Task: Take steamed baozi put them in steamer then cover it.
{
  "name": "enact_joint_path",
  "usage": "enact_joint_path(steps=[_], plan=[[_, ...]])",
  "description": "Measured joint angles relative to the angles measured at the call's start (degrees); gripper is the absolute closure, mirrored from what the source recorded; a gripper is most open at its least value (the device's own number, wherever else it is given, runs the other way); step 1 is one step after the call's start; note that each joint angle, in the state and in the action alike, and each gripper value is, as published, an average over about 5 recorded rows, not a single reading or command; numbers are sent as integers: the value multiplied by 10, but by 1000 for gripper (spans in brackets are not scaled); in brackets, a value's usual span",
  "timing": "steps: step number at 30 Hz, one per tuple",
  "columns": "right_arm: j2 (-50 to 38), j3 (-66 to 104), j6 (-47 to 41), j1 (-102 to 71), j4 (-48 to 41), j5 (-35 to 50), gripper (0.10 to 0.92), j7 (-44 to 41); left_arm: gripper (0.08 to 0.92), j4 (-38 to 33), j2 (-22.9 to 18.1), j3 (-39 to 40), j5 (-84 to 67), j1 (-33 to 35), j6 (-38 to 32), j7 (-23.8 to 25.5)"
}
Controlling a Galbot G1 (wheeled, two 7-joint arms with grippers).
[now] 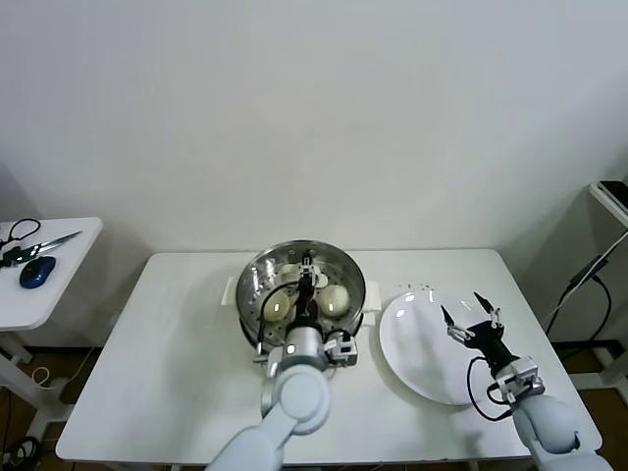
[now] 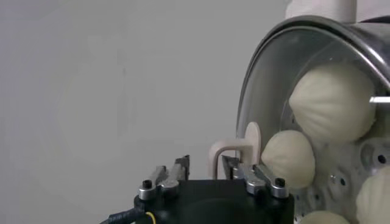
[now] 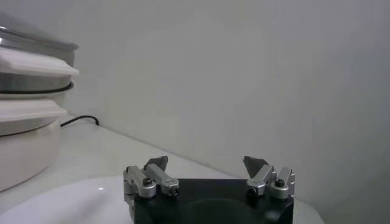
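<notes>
your baozi [image 1: 335,299] sit inside the steamer [image 1: 300,293] at the desk's [image 1: 177,334] middle, under the glass cover [image 2: 268,91]; the plate [image 1: 422,343] is bare; your left gripper [image 2: 206,172] has its jaws apart around the cover handle [image 2: 228,150], not clamped; the right gripper [image 1: 473,316] hovers over the plate, jaws apart; you look nearly done, with only withdrawal left.

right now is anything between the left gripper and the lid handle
Nothing visible. The left gripper sits right at the cover's bar handle, fingers parted either side of it. The cover lies on the steamer over the baozi.
</notes>
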Motion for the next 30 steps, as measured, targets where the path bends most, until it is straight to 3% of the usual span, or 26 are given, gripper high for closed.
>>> enact_joint_path(steps=[13, 20, 26, 30], plan=[[1, 1, -35, 2, 15, 3, 203, 3, 201, -101, 64, -26, -35, 61, 1, -2], [2, 12, -48, -7, 32, 19, 203, 3, 177, -159, 92, -72, -85, 123, 1, -54], [7, 23, -51, -21, 46, 28, 203, 2, 177, -192, 95, -150, -189, 198, -9, -157], [12, 29, -51, -32, 55, 31, 203, 0, 177, -205, 87, -217, -301, 252, -59, -221]])
